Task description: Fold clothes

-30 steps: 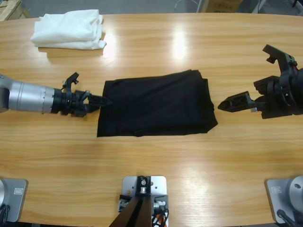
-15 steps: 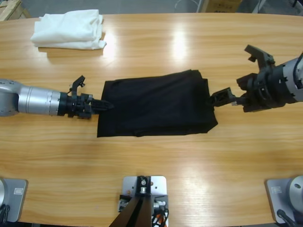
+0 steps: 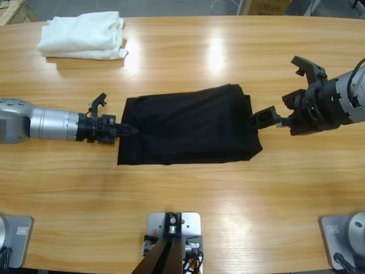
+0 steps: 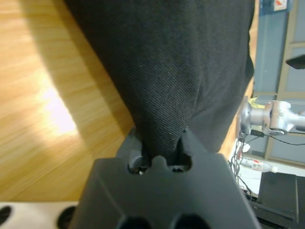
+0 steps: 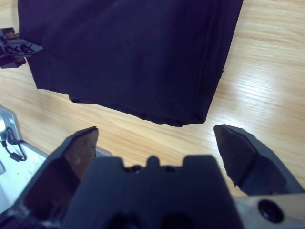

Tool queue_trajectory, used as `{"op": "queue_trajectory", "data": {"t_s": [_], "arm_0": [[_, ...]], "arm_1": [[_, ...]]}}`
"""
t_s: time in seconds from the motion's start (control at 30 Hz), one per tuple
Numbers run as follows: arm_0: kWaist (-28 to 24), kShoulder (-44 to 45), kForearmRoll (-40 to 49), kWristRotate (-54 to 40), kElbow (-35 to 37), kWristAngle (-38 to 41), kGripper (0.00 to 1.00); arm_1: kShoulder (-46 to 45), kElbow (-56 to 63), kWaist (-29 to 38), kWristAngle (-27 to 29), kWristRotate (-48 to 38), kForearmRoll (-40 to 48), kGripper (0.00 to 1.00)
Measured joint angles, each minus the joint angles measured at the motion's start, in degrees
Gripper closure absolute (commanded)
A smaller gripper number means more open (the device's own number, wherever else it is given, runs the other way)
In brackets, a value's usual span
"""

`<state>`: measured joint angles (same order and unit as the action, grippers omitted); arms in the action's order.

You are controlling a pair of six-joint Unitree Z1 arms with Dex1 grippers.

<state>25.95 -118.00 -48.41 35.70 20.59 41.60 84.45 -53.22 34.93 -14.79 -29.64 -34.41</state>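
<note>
Polo shirt (image 3: pixel 188 124) lies mid-desk (image 3: pixel 182 194), already folded into a compact black rectangle, so we judge most folding done. At its left edge our left gripper (image 3: pixel 126 129) has its jaws clamped on fabric; at its right edge the right gripper (image 3: pixel 264 119) waits, jaws apart.

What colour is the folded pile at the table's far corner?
White folded garment pile; clearest in the high view.

Lighting was bright and even from overhead, with two white glare patches on the wooden table (image 3: pixel 217 54) around 12 o'clock in the high view. Shadows under things were soft. Left wrist view had another hot spot at 9 o'clock, background pretty blurry
</note>
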Motion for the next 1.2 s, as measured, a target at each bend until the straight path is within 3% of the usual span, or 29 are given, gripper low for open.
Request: {"op": "queue_trajectory", "data": {"t_s": [0.3, 0.37, 0.57, 0.73, 0.9, 1.2], "arm_0": [[1.0, 1.5, 1.2, 0.5, 0.6, -3.9, 1.000], [1.1, 5.1, 9.8, 0.5, 2.7, -7.1, 1.000], [1.1, 18.6, 54.6, -4.6, 18.2, -20.3, 1.000], [1.1, 21.5, 82.0, -7.7, 32.2, -32.1, 1.000], [1.1, 21.5, 100.8, -11.9, 42.3, -42.1, 1.000], [3.0, 21.5, 120.3, -16.1, 54.4, -53.9, 1.000]], "arm_1": [[0.7, 0.8, 0.0, 0.0, 0.0, 0.1, 0.000], [0.8, 0.8, 0.0, 0.0, 0.0, 0.2, 0.000], [1.8, 1.3, 0.0, 0.0, 0.0, 1.7, 0.000], [2.7, 1.6, 0.0, 0.0, 0.0, 2.4, 0.000], [2.8, 2.7, 0.0, 0.0, 0.0, 3.1, 0.000], [3.6, 3.8, 0.0, 0.0, 0.0, 4.9, 0.000]]}}
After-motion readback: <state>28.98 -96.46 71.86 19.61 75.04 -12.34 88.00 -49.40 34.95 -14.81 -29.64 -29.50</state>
